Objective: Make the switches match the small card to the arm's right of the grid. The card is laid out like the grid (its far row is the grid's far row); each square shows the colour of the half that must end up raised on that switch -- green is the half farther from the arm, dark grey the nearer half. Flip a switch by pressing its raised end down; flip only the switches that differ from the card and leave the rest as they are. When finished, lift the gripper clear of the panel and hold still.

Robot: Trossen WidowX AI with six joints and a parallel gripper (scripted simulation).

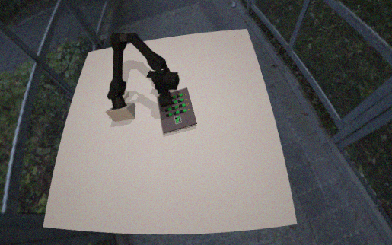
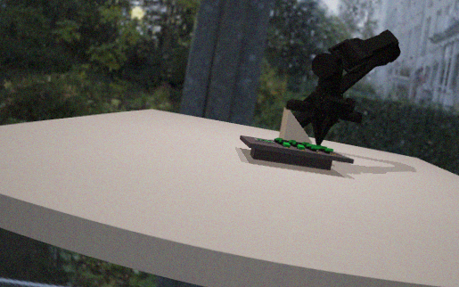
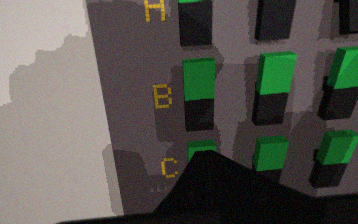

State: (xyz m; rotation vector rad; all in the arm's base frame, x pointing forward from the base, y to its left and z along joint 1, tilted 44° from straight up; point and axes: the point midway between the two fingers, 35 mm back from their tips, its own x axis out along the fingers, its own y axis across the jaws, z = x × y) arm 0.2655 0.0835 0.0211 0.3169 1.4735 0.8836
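Observation:
The grey panel [image 1: 168, 127] [image 2: 290, 159] [image 3: 130, 65] carries rows of green-and-dark rocker switches. My gripper [image 1: 164, 104] [image 2: 318, 143] [image 3: 203, 159] is shut and empty, its tip low over switch C1 [image 3: 202, 145], hiding its near half; contact cannot be told. Switches B1 [image 3: 199, 79], B2 [image 3: 276, 73], B3 [image 3: 352, 67], C2 [image 3: 271, 153] and C3 [image 3: 338, 148] show large green halves. Row A is cut off at the wrist view's top; mostly dark halves of A1 [image 3: 196, 23] and A2 [image 3: 275, 19] show. The card [image 1: 178, 120] [image 2: 265, 140] is outside the wrist view; its squares are too small to read.
The panel stands on a pale table [image 1: 168, 182] [image 2: 130, 178] [image 3: 40, 165]. A tan wedge block [image 1: 122, 114] [image 2: 292, 127] is under the arm's base, beside the panel. The arm arches over from that base, and its shadow falls on the table and panel.

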